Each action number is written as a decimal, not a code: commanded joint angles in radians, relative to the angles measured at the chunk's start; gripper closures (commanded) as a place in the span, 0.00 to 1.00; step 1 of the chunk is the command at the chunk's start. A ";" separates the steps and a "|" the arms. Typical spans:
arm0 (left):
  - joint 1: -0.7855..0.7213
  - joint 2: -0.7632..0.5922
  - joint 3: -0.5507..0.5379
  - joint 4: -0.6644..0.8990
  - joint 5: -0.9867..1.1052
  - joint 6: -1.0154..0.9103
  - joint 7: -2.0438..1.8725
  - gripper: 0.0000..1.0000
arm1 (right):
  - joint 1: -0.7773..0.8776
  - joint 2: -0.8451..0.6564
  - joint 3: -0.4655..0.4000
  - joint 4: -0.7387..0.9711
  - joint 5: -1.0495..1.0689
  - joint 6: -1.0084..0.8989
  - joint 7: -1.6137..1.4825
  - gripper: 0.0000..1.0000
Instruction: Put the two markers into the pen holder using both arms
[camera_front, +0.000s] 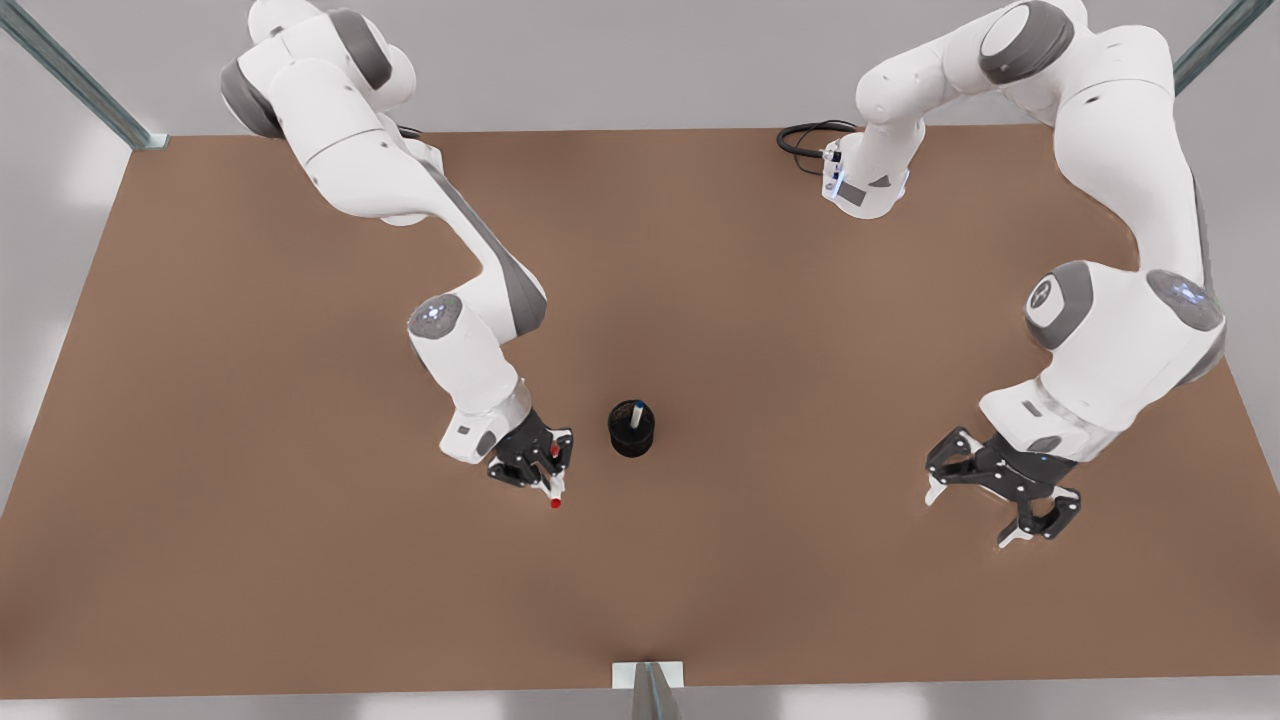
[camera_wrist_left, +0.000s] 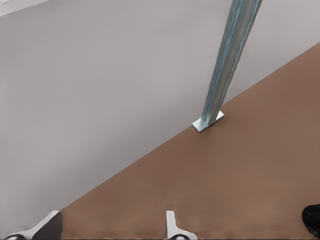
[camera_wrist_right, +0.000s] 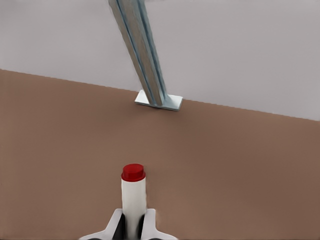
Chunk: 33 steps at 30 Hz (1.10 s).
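Fingers of the right gripper (camera_front: 545, 470) are clamped on the red marker (camera_wrist_right: 133, 197), whose white barrel sticks out past the fingertips with its red end (camera_front: 556, 503) pointing away from the wrist. Just beside this gripper, toward the front view's right, the pen holder (camera_front: 631, 431) stands upright on the brown table (camera_front: 300, 560), apart from the fingers. The blue marker (camera_front: 637, 411) stands inside the holder, its tip poking above the rim. Well away from the holder, on the front view's right, the left gripper (camera_front: 975, 512) waits above bare table with its fingers (camera_wrist_left: 172, 225) spread apart and nothing between them.
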 joint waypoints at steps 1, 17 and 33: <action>-0.252 -0.180 0.432 -0.020 -0.248 -0.628 -0.459 0.00 | 0.036 0.019 0.000 -0.003 -0.004 0.288 0.022 0.72; -0.346 -0.292 0.628 -0.255 -0.327 -0.475 -0.341 0.00 | 0.154 0.013 0.018 -0.264 -0.058 0.750 0.002 0.72; -0.349 -0.284 0.628 -0.255 -0.330 -0.462 -0.342 0.00 | 0.165 0.062 -0.009 -0.292 -0.108 0.751 0.002 0.72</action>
